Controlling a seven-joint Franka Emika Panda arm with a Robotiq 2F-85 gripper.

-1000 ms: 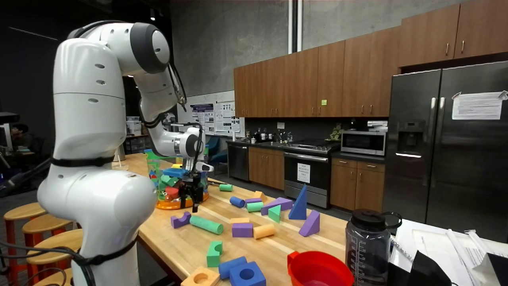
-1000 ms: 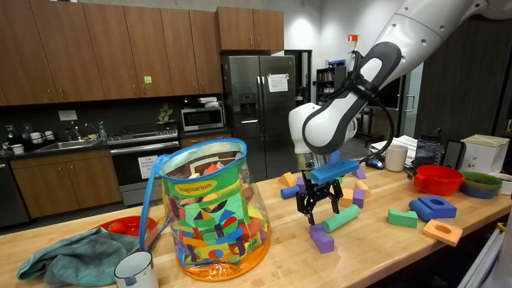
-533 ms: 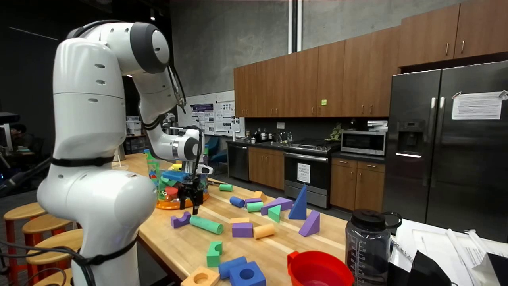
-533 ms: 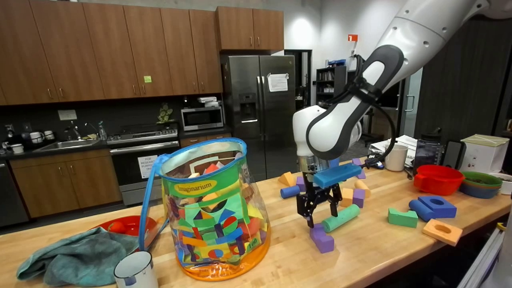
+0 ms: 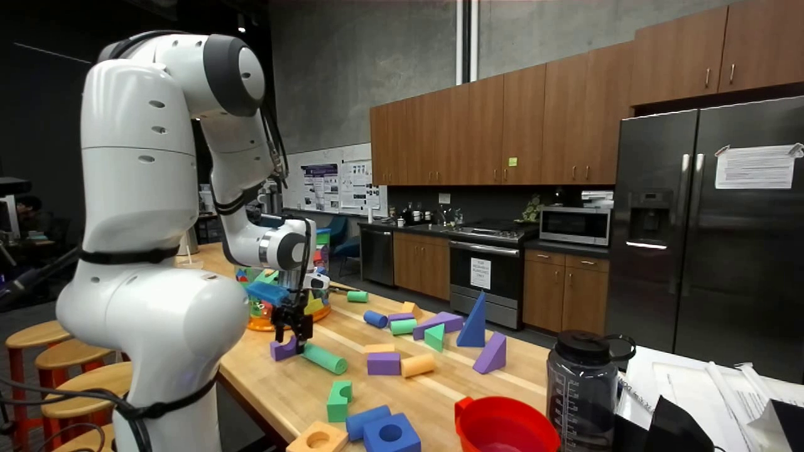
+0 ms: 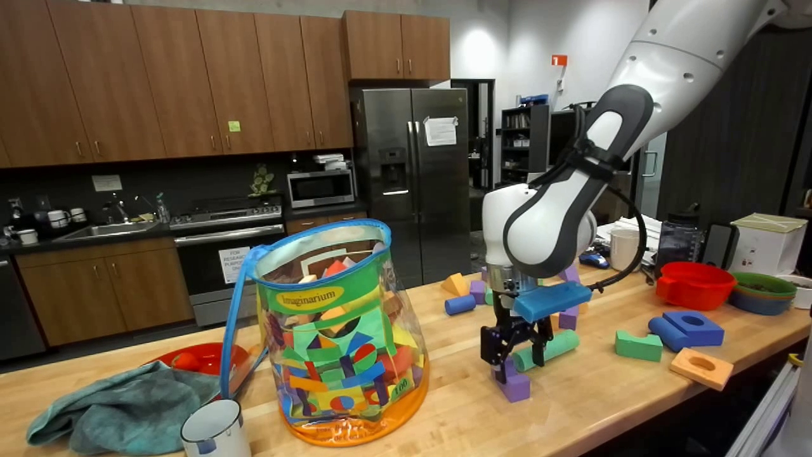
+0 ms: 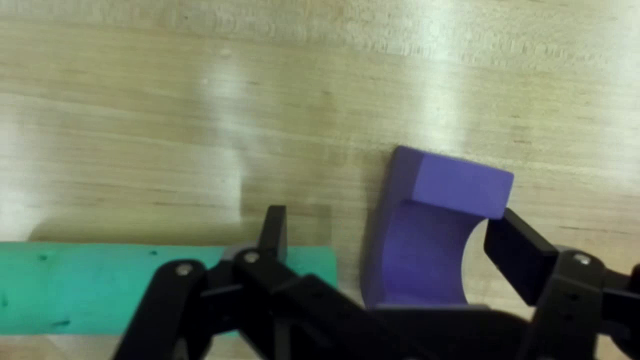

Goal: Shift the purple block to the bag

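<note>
The purple block (image 6: 515,388) is arch-shaped with a curved notch and rests on the table. It also shows in an exterior view (image 5: 282,350) and the wrist view (image 7: 460,185). My gripper (image 7: 388,216) is open and low around it. One finger is at the block's notched side, close to or touching its corner. The other finger is apart from the block, over the end of a green cylinder (image 7: 125,290). The gripper body hides the block's near end in the wrist view. The clear bag (image 6: 361,289) stands upright, open at the top, with many blocks inside.
The green cylinder (image 6: 558,346) lies right beside the purple block. Other loose blocks, such as a purple one (image 5: 383,363), lie farther along the table. A white mug (image 6: 216,428), a cloth (image 6: 127,406) and a red plate (image 6: 216,358) are beside the bag.
My gripper has come down and shifted away from the bag, so its fingers are now around the purple block. The green cylinder has shifted slightly away from the block.
</note>
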